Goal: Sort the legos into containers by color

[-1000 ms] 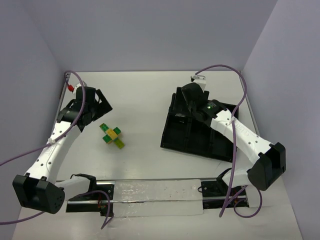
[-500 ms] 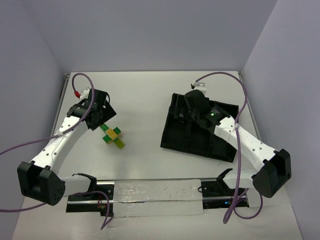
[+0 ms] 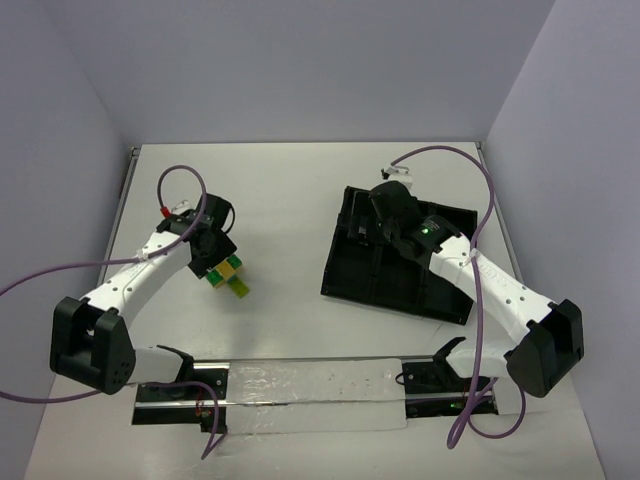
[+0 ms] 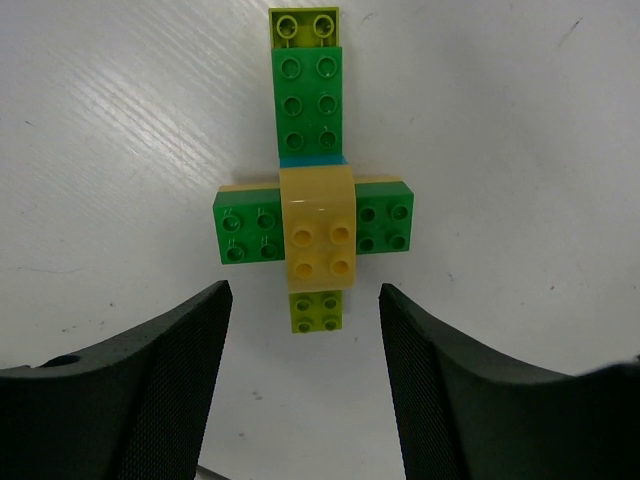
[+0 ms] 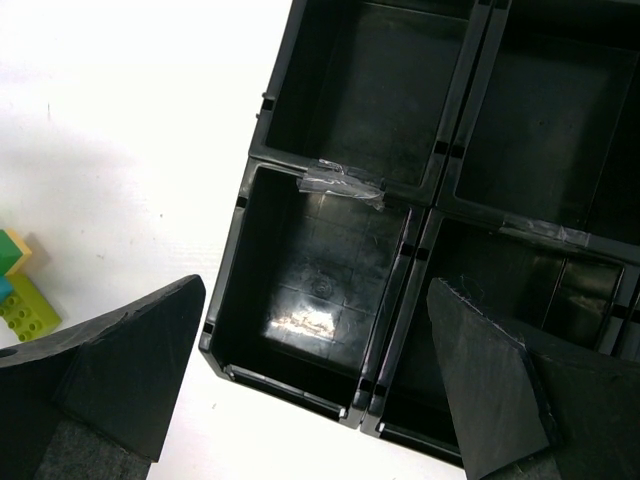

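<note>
The legos point(image 3: 229, 273) are one joined cross-shaped cluster on the white table, left of centre. In the left wrist view a yellow brick point(image 4: 318, 235) sits on a green cross brick point(image 4: 245, 225), with a long green brick point(image 4: 308, 100), a sliver of light blue point(image 4: 312, 160) and lime bricks at both ends point(image 4: 318, 310). My left gripper point(image 3: 208, 246) point(image 4: 305, 330) is open and empty, hovering over the cluster. My right gripper point(image 3: 384, 218) point(image 5: 315, 300) is open and empty above the black tray point(image 3: 400, 282). The compartments point(image 5: 320, 290) in view are empty.
The tray's thin walls point(image 5: 410, 250) carry bits of clear tape point(image 5: 340, 185). The lego cluster also shows at the left edge of the right wrist view point(image 5: 15, 290). A clear plastic strip point(image 3: 310, 385) lies along the table's near edge between the arm bases.
My left gripper has moved right and toward the near edge, from beside the cluster to over it. My right gripper shifted slightly over the tray, then held still.
</note>
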